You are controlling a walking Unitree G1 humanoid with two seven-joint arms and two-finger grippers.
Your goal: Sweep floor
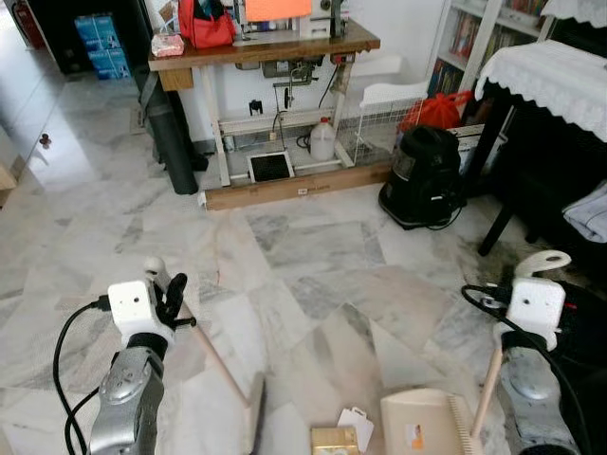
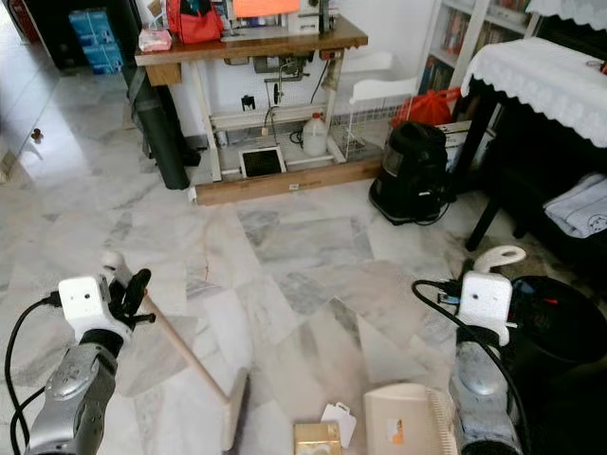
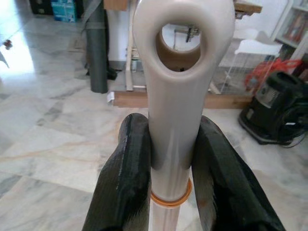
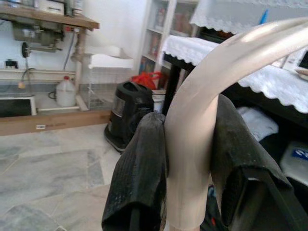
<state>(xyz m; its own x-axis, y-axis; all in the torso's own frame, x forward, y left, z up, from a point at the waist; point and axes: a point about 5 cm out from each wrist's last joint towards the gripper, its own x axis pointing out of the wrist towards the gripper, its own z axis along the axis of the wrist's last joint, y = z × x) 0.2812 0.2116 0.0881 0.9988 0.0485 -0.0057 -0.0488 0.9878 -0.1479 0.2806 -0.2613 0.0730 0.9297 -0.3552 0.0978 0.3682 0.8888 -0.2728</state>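
No legible writing on any item; the dustpan [image 1: 424, 424] carries a small orange sticker whose text is too small to read. Count: one broom, one dustpan, two pieces of litter on the marble floor [image 1: 313, 256]. Left gripper [image 3: 168, 192] is closed around the grey top end of the broom handle [image 3: 175, 96], a black finger [image 3: 126, 183] pressed to each side just below the hanging hole, an orange ring on the shaft under the grip. From the head camera, the handle [image 1: 209, 346] runs down and to the right to the broom head [image 1: 256, 412], which rests on the floor near the lower edge. Right gripper [image 4: 187, 159] is clamped on the curved grey dustpan handle [image 4: 202, 125]; its wooden shaft [image 1: 486, 389] slants down to the cream dustpan, which sits flat on the floor. Litter: a gold-coloured box [image 1: 334, 440] and a white tag [image 1: 356, 427], lying between broom head and dustpan, the tag touching the box. Surroundings: wooden workbench [image 1: 275, 47] with a red bag [image 1: 206, 24] on top, a white jug [image 1: 322, 142] and tablet-like frame [image 1: 270, 166] beneath; black vacuum canister [image 1: 425, 175] on the floor to the right; dark table with white lace cloth [image 1: 550, 76]; bookshelf [image 1: 465, 38] behind.
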